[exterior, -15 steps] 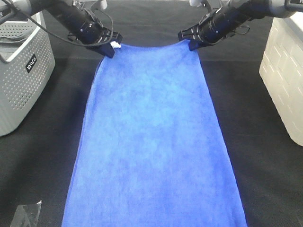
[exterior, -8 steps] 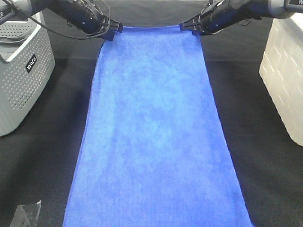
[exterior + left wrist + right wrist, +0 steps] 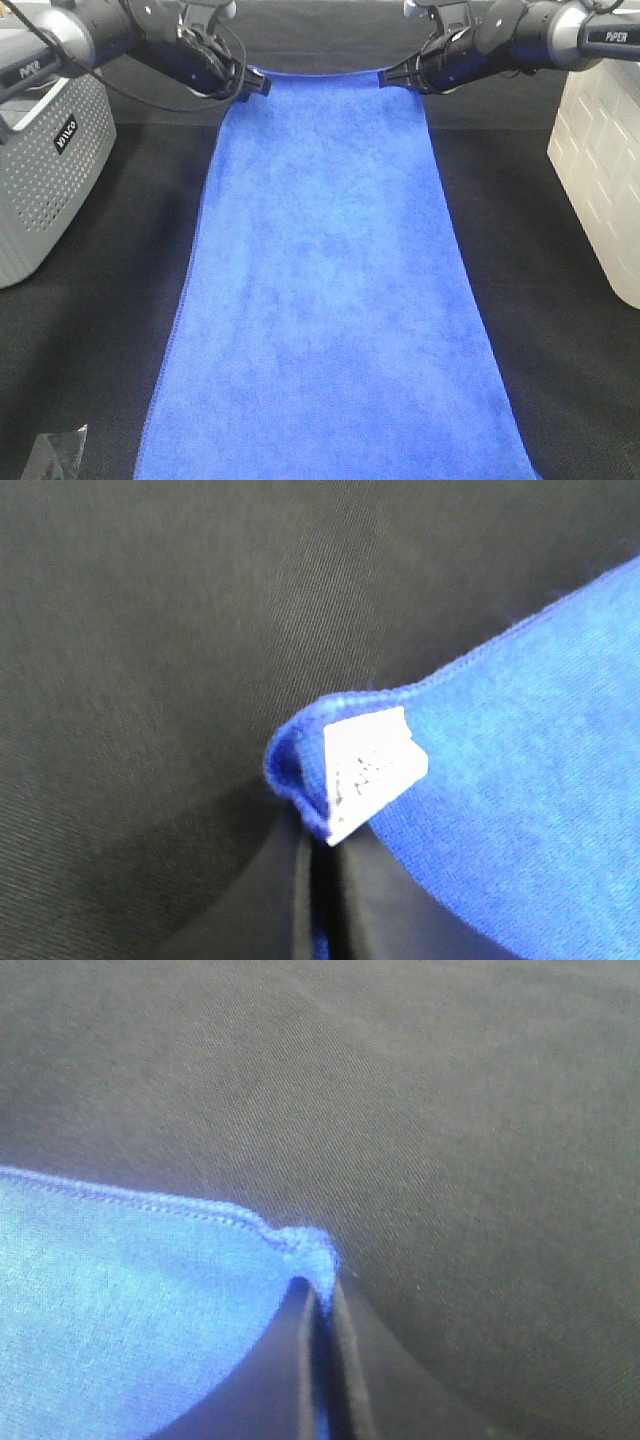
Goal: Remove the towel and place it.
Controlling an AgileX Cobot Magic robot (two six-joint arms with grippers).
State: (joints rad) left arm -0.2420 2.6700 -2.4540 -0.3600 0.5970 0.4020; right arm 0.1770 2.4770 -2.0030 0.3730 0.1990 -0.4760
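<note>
A: Royal-blue microfibre towel, long rectangle with stitched edges, spread flat down the middle of the black cloth tabletop. Far edge lifted slightly between the two arms, near end running out of the high view.

B: Held where?

A: At the two far corners. Left gripper pinched tight on the corner bearing the small white tag; right gripper clamped just as tight on the opposite corner, stitched hem bunched into a little knot between the jaws.

B: Handling?

A: Soft and limp, judging by the sag of the far edge and the folded corner. Light, probably, and not fragile. Likely to drag on the black cloth rather than slide, and to droop or fold wherever unsupported. Corners look the best hold: stitching thickest there, less chance of slipping out.

B: Surroundings?

A: Grey perforated plastic basket well apart on the left, white woven-pattern bin well apart on the right. Crumpled scrap of clear plastic near the towel's left edge at the near end, not touching.
</note>
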